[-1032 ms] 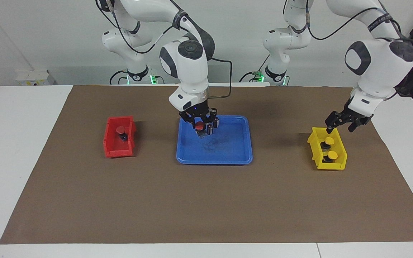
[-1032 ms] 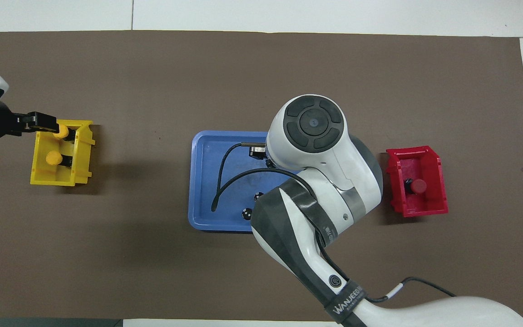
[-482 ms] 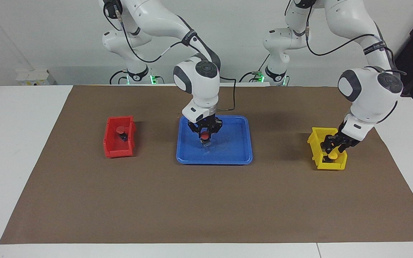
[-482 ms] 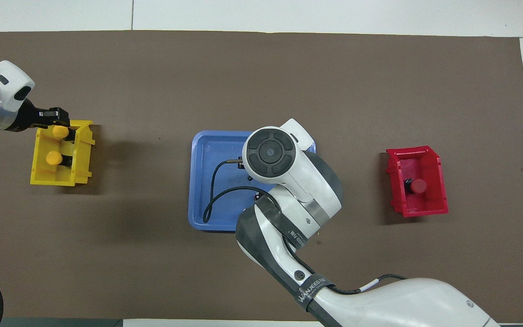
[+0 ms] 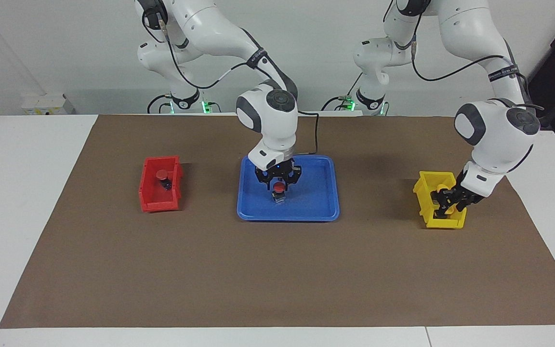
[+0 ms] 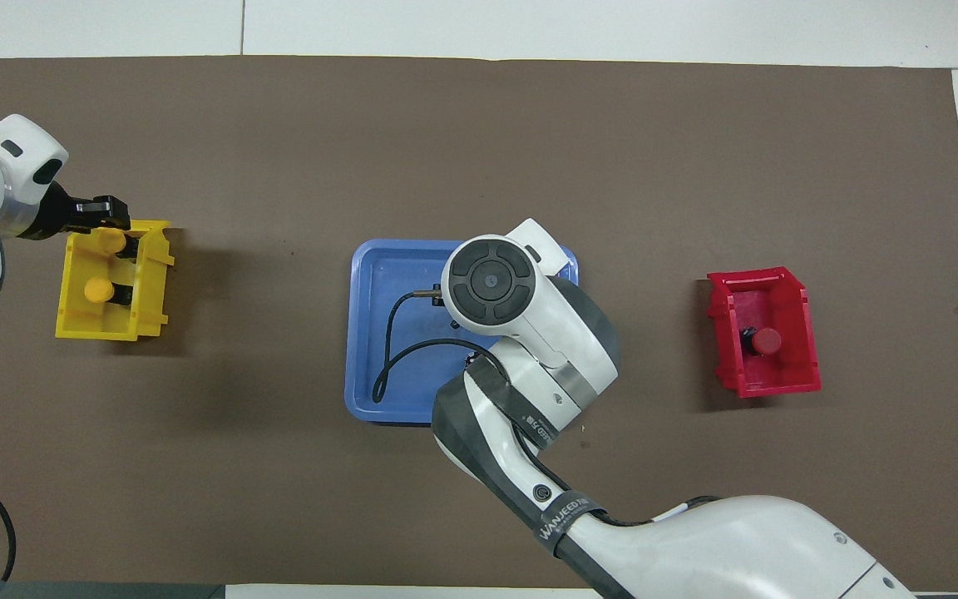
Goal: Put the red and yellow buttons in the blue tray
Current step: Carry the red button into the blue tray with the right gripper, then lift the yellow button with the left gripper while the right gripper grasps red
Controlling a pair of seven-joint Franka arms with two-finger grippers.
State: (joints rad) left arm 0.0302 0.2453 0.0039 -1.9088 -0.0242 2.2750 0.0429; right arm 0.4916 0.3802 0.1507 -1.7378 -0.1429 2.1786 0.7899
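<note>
The blue tray (image 5: pixel 316 202) lies mid-table and also shows in the overhead view (image 6: pixel 379 291). My right gripper (image 5: pixel 279 189) is low over the tray, opening around a red button (image 5: pixel 279 186) whose base is at the tray floor. In the overhead view the arm hides both. A second red button (image 5: pixel 162 174) sits in the red bin (image 5: pixel 159 202). My left gripper (image 5: pixel 448 205) is down in the yellow bin (image 5: pixel 424 193), open around the yellow button (image 6: pixel 111 242) farther from the robots. The other yellow button (image 6: pixel 98 289) stays beside it.
The red bin stands toward the right arm's end of the brown mat (image 5: pixel 277 279), the yellow bin toward the left arm's end. The right arm's cable (image 6: pixel 392 341) hangs over the tray. White table shows around the mat.
My right gripper has carried the red button down to the tray floor, farther from the robots. My left gripper has dropped from above the yellow bin into it, around a yellow button.
</note>
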